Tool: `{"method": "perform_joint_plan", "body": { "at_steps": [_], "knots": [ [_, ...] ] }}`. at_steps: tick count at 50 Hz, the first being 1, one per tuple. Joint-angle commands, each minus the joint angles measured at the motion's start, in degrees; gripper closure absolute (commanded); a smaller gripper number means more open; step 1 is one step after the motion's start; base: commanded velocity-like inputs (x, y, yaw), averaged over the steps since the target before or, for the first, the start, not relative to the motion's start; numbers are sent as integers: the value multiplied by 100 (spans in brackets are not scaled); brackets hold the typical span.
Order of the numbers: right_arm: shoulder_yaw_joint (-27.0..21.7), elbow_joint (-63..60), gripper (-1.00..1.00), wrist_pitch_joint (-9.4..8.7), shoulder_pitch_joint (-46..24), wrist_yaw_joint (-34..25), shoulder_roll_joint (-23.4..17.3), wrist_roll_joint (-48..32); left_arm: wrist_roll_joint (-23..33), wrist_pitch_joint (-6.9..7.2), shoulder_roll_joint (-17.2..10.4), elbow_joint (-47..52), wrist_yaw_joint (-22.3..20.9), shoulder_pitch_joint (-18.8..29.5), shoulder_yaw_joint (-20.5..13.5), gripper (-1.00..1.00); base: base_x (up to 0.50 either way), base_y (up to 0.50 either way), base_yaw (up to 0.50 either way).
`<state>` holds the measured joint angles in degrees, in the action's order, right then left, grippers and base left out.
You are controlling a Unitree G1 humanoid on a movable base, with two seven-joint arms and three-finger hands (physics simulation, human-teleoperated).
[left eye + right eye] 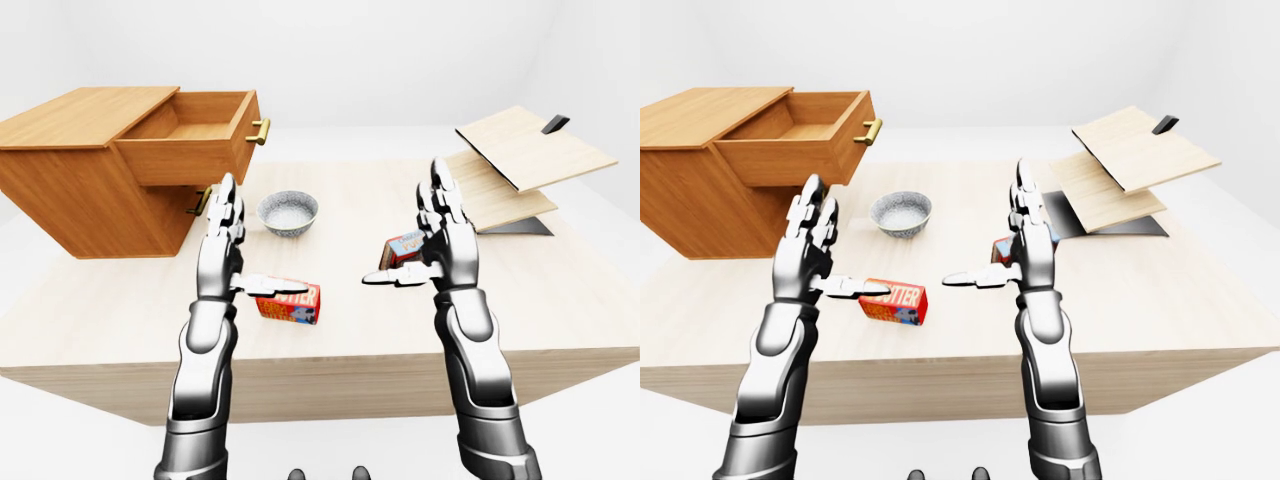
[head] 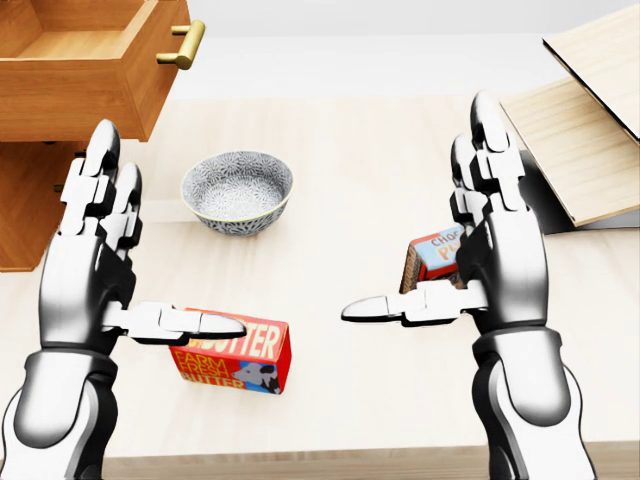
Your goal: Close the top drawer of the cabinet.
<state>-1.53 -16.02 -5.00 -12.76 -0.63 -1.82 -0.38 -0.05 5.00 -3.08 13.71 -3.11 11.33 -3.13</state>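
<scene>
A wooden cabinet [image 1: 70,190] stands at the left of the table. Its top drawer [image 1: 195,140] is pulled out, with a brass handle [image 1: 260,131] on its face. A second brass handle [image 1: 200,200] shows below it. My left hand [image 1: 225,250] is open, fingers up and thumb out, to the right of the cabinet and below the drawer. My right hand [image 1: 435,240] is open the same way near the table's middle. Both hands are empty.
A patterned bowl [image 1: 288,212] sits between the hands, nearer the cabinet. A red butter box [image 1: 290,301] lies by my left thumb. A small box [image 1: 402,248] stands behind my right hand. Tilted wooden boards [image 1: 525,160] lie at the right. The table edge [image 1: 320,370] is near.
</scene>
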Motion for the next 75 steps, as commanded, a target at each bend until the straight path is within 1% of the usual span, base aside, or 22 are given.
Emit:
{"method": "perform_joint_plan", "body": {
  "at_steps": [1,16,27,38,41,43,45,46,47,48,50,53,54,56,57,62,65,66,71,75],
  "knots": [
    [40,-420,-100,0,-47,-83,1,72,-40,0,-9,469,-38,88,-20,-100,24,-20,0],
    [1,-519,-100,0,22,-240,3,188,-36,0,0,339,-39,88,4,-100,43,-25,0],
    [49,-589,-100,0,96,-259,-12,142,-6,0,21,399,-44,19,35,-100,50,9,0],
    [26,-595,-100,0,158,-291,-5,157,19,0,19,369,-45,4,33,-100,0,0,0],
    [28,-569,-100,0,150,-293,0,151,133,0,-21,258,-35,52,32,-100,0,0,0],
    [32,-550,-100,0,140,-290,1,140,396,0,-116,50,50,177,10,-100,0,0,0],
    [35,-546,-100,0,143,-292,2,135,609,0,-179,-131,40,259,9,-100,0,0,0],
    [39,-537,-100,0,140,-289,2,125,852,0,-226,-268,78,297,58,-100,0,0,0],
    [39,-533,-100,0,137,-289,5,124,998,0,-226,-360,126,334,45,-100,0,0,0],
    [40,-532,-100,0,137,-289,6,122,1184,0,-236,-461,272,388,-5,-100,0,0,0],
    [40,-527,-100,0,134,-284,8,115,1336,0,-252,-592,406,482,-96,-100,0,0,0],
    [47,-527,-100,0,140,-284,10,109,1611,0,-394,-867,536,676,-192,-100,0,0,0],
    [50,-523,-100,0,143,-286,10,105,1735,0,-424,-1053,726,804,-274,-100,0,0,0],
    [48,-517,-100,0,143,-288,11,103,1810,0,-492,-1275,865,944,-328,-100,0,0,0],
    [45,-511,-100,0,140,-286,11,102,1871,0,-557,-1389,867,996,-314,-100,0,0,0],
    [24,-496,-100,0,146,-288,1,107,2089,0,-669,-1856,1170,1243,-377,-100,0,0,0],
    [20,-496,-100,0,150,-290,-4,106,2111,0,-705,-1988,1209,1307,-381,-100,0,0,0],
    [16,-502,-100,0,155,-294,-7,107,2202,0,-757,-2154,1286,1399,-370,-100,0,0,0],
    [14,-502,-100,0,171,-298,-7,106,2371,0,-891,-2778,1350,1672,-375,-100,0,0,0],
    [18,-499,-100,0,175,-297,-4,104,2382,0,-987,-3101,1473,1757,-439,-100,0,0,0]
  ]
}}
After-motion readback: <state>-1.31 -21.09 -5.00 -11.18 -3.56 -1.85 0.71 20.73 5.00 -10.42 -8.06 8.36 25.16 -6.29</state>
